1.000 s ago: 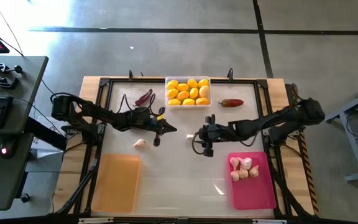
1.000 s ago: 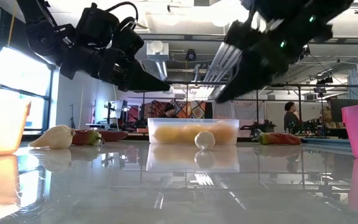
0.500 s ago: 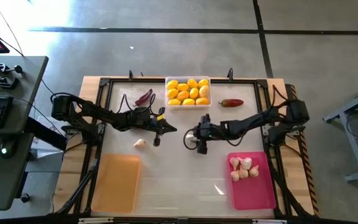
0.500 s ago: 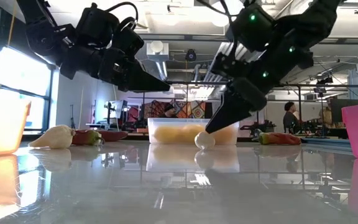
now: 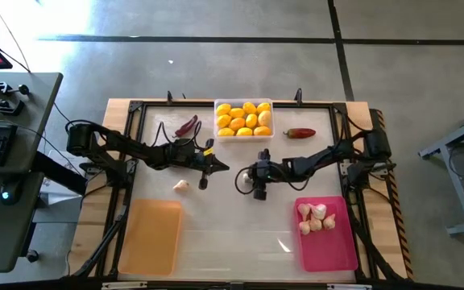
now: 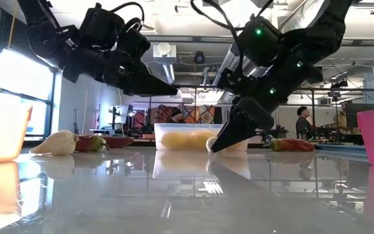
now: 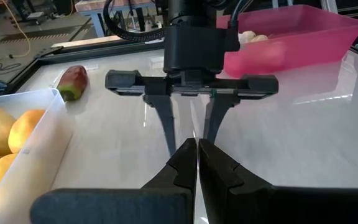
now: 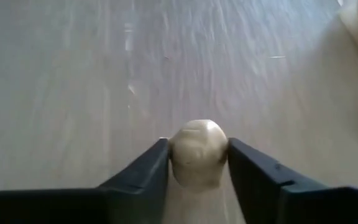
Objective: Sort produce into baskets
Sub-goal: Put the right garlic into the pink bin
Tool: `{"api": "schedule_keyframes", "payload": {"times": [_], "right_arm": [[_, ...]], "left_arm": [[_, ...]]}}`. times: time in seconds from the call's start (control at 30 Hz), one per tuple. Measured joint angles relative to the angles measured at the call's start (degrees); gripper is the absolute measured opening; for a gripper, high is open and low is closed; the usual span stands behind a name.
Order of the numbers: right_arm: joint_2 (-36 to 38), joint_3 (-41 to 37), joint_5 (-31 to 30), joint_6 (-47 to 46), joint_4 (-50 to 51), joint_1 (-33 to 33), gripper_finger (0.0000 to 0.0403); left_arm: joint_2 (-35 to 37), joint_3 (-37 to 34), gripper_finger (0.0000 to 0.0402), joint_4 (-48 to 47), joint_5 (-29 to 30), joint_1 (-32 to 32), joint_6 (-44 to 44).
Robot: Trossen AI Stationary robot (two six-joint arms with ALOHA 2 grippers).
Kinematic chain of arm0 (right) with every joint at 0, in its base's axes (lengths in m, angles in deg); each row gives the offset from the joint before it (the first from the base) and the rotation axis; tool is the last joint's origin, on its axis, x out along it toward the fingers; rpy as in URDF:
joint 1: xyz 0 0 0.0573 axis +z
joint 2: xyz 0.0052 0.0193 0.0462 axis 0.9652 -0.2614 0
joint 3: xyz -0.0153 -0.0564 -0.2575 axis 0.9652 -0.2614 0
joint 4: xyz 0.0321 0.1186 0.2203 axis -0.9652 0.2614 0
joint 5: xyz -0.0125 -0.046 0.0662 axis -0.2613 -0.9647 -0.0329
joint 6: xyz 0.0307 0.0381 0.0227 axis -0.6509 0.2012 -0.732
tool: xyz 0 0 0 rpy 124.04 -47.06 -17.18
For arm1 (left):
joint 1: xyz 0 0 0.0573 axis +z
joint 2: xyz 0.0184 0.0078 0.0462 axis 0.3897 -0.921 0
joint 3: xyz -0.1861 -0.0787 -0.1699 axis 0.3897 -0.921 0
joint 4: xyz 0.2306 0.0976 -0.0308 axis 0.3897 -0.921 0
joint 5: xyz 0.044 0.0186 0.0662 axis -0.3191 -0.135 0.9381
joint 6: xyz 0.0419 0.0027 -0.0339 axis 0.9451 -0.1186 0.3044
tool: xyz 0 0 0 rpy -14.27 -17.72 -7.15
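A whitish garlic bulb point(image 8: 197, 152) sits on the table's middle, between the fingers of my right gripper point(image 8: 197, 163), which is closing on it. In the low view only a sliver of the bulb point(image 6: 210, 143) shows behind the right gripper point(image 6: 218, 147). My left gripper point(image 5: 222, 168) hovers shut above the table just left of it, holding nothing. Another garlic bulb point(image 5: 182, 185) lies loose on the table. Lemons fill the clear tray point(image 5: 244, 118). The pink tray point(image 5: 333, 242) holds several garlic bulbs. The orange tray point(image 5: 151, 234) has nothing in it. My right gripper is about to pinch the garlic bulb by its two opposite sides point(image 8: 174, 155) between its two fingers. The fingers slant down from the table's right side. The bulb's underside appears to rest on the table.
A dark red chili point(image 5: 186, 126) lies at the far left beside the clear tray, and a red pepper point(image 5: 300, 133) lies to that tray's right. A black frame point(image 5: 127, 161) rims the table. People stand in the room beyond the far edge.
My right gripper has come down and toward the table's left onto the garlic bulb, and its fingers now stand on both sides of it. The bulb has stayed where it was.
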Motion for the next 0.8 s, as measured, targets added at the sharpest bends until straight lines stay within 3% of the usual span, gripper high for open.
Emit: {"api": "schedule_keyframes", "payload": {"times": [0.17, 0.27, 0.53, 0.8], "right_arm": [[2.49, 0.0, 3.82, 0.23, 1.57, 0.2, 0.0068], [5.86, 0.02, 4.63, 0.19, 4.6, 1.51, 0.0046], [19.69, 0.02, 4.2, -9.82, 20.2, 8.23, 0.006], [31.98, 0.02, 4.22, -34.76, 40.04, 21.24, 0.0061]], "left_arm": [[0.0, 0.0, 0.0003, -0.04, 0.0, -0.02, 0.0], [0.0, 0.0, 0.0003, -0.1, 0.0, -0.01, 0.01], [0.0, 0.0, 0.0003, -0.13, 0.0, 0.01, 0.44], [0.0, 0.0, 0.0003, -0.07, 0.0, 0.0, 0.55]]}}
